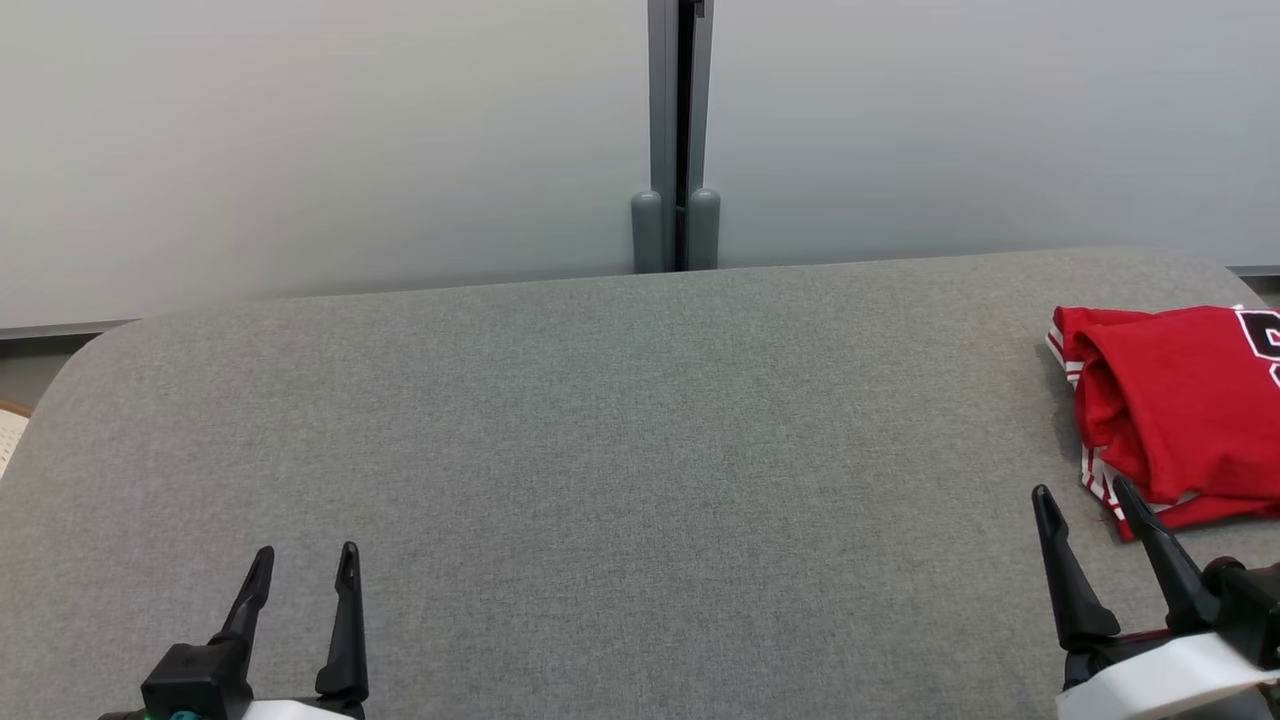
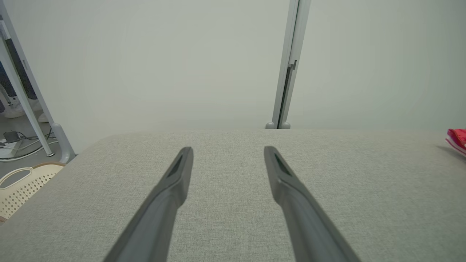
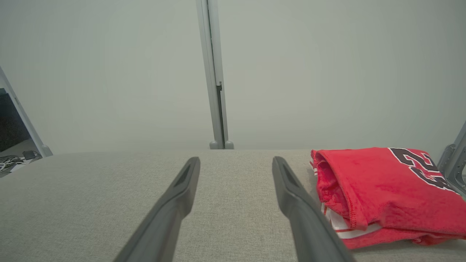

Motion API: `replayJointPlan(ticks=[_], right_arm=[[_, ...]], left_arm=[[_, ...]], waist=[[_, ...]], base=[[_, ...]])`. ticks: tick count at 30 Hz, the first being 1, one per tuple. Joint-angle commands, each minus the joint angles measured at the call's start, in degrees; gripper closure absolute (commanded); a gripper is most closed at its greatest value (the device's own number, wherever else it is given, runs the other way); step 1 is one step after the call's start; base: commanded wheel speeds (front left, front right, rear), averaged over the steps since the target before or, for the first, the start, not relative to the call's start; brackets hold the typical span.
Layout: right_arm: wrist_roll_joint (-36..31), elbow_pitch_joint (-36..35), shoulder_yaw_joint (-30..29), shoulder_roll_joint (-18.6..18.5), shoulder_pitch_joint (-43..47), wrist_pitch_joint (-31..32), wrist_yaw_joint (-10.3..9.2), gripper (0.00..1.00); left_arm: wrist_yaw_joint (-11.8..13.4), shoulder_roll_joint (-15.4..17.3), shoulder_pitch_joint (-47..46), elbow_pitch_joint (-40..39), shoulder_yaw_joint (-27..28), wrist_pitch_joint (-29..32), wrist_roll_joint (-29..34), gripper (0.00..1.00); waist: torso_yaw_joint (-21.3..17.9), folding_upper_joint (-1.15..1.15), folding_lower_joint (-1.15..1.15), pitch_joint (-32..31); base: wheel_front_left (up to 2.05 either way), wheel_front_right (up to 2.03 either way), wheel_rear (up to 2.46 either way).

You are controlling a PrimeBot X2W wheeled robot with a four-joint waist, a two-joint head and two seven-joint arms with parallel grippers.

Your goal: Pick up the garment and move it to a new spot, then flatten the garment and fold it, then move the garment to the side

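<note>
The garment is a red jersey with white trim and dark numerals, lying folded at the far right of the grey padded table. In the right wrist view the garment lies just right of my right fingers. My right gripper stands open at the lower right, its tips just short of the garment's near left corner, holding nothing. My left gripper stands open and empty at the lower left, over bare table. In the left wrist view, a sliver of the garment shows at the right edge.
Pale partition panels stand behind the table, joined by a grey post. A cream perforated basket sits on the floor off the table's left end, beside cables and a slanted frame leg.
</note>
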Motion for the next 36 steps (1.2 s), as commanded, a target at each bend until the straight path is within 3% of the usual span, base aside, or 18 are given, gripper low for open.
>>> replayJointPlan(ticks=[1,3,4,36], right_arm=[[0.8,0.3,0.1,0.0,0.5,-0.2,-0.11,0.0],[0.9,0.5,0.0,-0.1,0.5,-0.1,-0.11,0.0],[0.6,0.5,0.1,0.1,0.0,0.0,0.0,1.0],[28.9,6.9,-2.6,2.6,-3.9,2.0,-0.01,1.0]], left_arm=[[0.2,0.4,-0.7,0.2,0.3,-0.4,-0.3,0.0],[0.0,0.5,-1.0,0.4,0.1,-0.5,-0.3,0.0],[0.0,0.0,-0.1,0.5,-0.1,-0.2,0.0,1.0],[-7.2,-4.4,-4.7,5.8,6.1,5.5,-25.9,1.0]], waist=[[0.1,0.0,0.0,0.0],[0.1,0.0,0.0,0.0],[0.1,0.0,0.0,0.0],[0.2,0.0,0.0,0.5]], base=[[0.0,0.0,0.0],[0.0,0.0,0.0],[0.0,0.0,0.0],[0.0,0.0,0.0]])
